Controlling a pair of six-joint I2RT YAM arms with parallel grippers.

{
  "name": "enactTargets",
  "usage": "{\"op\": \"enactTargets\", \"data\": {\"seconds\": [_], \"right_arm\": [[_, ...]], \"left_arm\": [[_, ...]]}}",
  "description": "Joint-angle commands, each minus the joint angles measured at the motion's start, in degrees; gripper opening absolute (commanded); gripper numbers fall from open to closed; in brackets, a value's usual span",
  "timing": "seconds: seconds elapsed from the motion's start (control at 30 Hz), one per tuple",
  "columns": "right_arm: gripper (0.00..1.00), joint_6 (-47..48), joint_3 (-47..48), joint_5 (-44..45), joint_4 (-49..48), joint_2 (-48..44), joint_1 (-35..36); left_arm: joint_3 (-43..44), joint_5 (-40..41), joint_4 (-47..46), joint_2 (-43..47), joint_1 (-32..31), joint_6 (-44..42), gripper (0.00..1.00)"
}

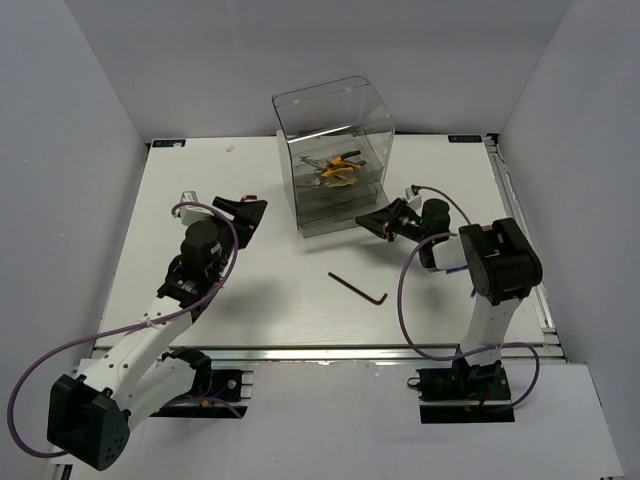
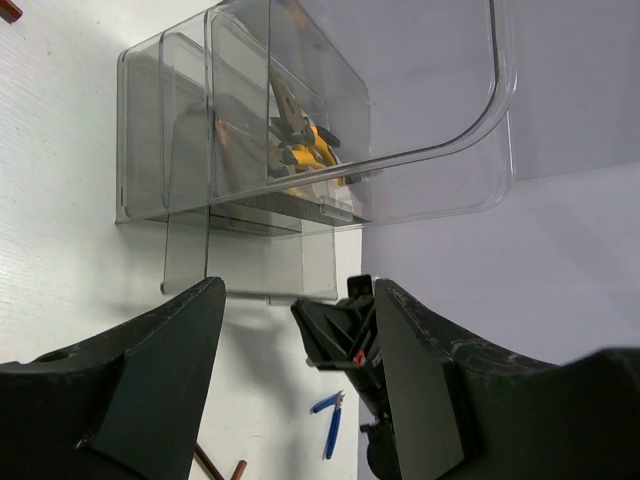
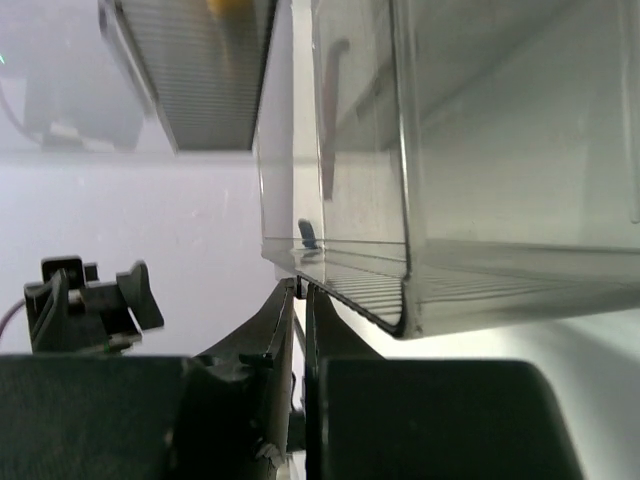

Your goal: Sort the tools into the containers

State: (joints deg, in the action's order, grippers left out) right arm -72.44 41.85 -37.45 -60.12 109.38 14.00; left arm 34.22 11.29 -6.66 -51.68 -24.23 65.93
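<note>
Left hand is seen spread wide, with nothing between its matte black, wedge-shaped fingers; it is held left of the cabinet and apart from it. The right hand is seen nearly closed, with only a thin slit between its fingers. Its tips are set against the cabinet's lower front edge (whether the clear lip is pinched cannot be told).

A white, finely grained tabletop carries everything. At its far middle stands the cabinet, a box of clear, smoky plastic with a rounded transparent top. Its stacked shallow drawers are glossy, and ribbed floors can be made out in the right wrist view, where the upper part is cut off.

Pliers with yellow handles lie inside an upper drawer, blurred by the walls, so their number cannot be told.

A thin, dark, L-shaped hex key lies on the bare tabletop in front of the cabinet, between the arms.

A small blue-handled tool is glimpsed beside the right arm, too small to identify.
</note>
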Motion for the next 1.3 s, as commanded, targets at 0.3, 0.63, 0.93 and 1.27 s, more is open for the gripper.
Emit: {"op": "enactTargets", "data": {"seconds": [0.3, 0.63, 0.93, 1.27], "right_arm": [[0.14, 7.75, -5.90, -2.28, 2.63, -7.07, -1.78], [0.50, 16.45, -3.88, -4.91, 12.12, -11.12, -2.75], [0.54, 40.50, -1.08, -10.35, 35.56, -23.94, -3.01], [0.54, 109.78, 22.30, -1.71, 100.68, -28.26, 1.46]], "left_arm": [[1.28, 0.40, 5.24, 1.14, 0.06, -4.67, 0.72], [8.49, 1.36, 17.19, -4.57, 0.67, -12.40, 0.72], [12.01, -1.96, 25.81, -10.10, 8.31, -18.99, 0.70], [12.89, -10.15, 25.64, -16.69, 14.56, -26.29, 0.70]]}}
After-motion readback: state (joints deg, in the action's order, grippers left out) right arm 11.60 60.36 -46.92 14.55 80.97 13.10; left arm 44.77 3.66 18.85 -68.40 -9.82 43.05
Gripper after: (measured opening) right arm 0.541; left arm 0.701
